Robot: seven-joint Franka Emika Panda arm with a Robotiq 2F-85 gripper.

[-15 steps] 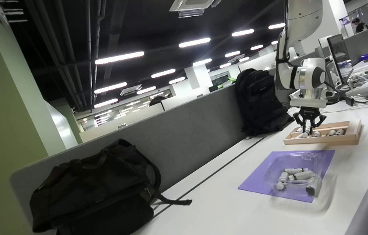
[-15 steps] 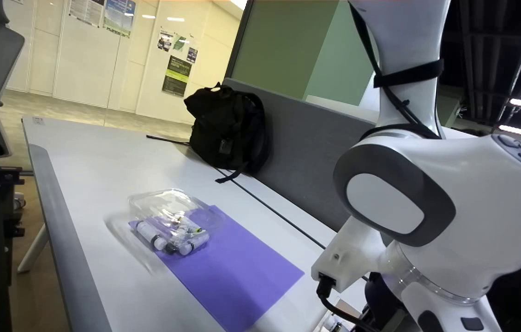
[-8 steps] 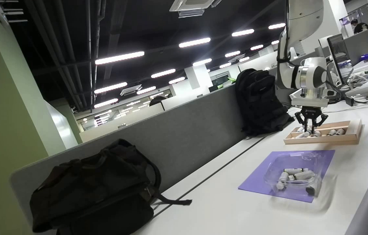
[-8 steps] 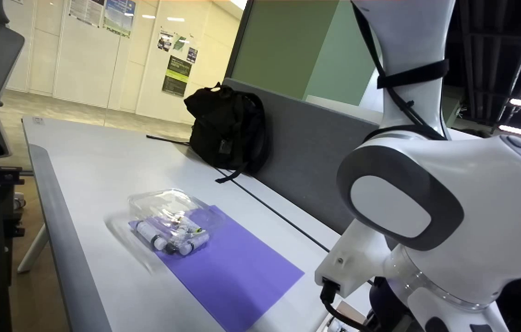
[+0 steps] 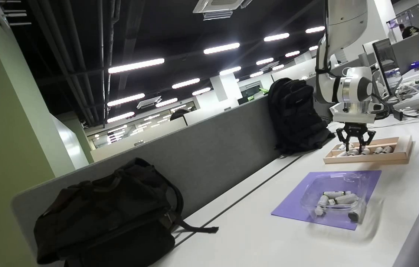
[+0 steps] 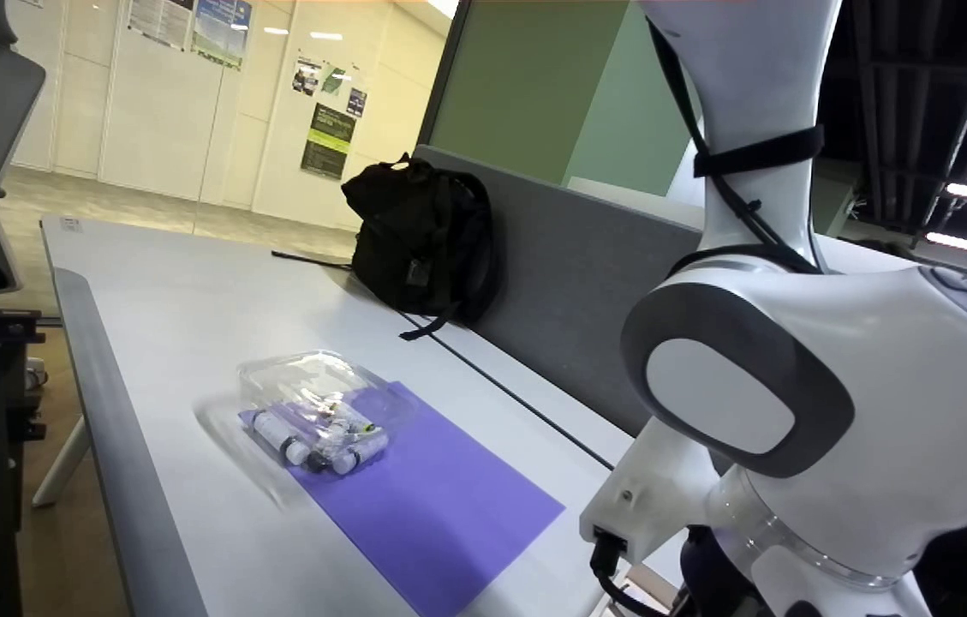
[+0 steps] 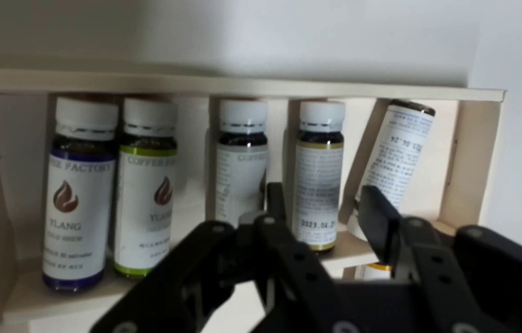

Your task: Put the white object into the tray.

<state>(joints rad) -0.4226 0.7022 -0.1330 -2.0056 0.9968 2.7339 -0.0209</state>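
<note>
Bottle with white cap, white label and gold bands: likely target, lying in pale thin-walled box beneath pincer. Probably glass: rigid, slick, breakable, modest weight. Best hold: across mid-label, square to body. Pincer parted, gripping nothing, straddles bottle in wrist view. Slanted white-labelled bottle close by leaves little sideways room. Box walls call for straight lift first; purple flat sheet on white worktop then offers lane toward clear plastic tray.
</note>
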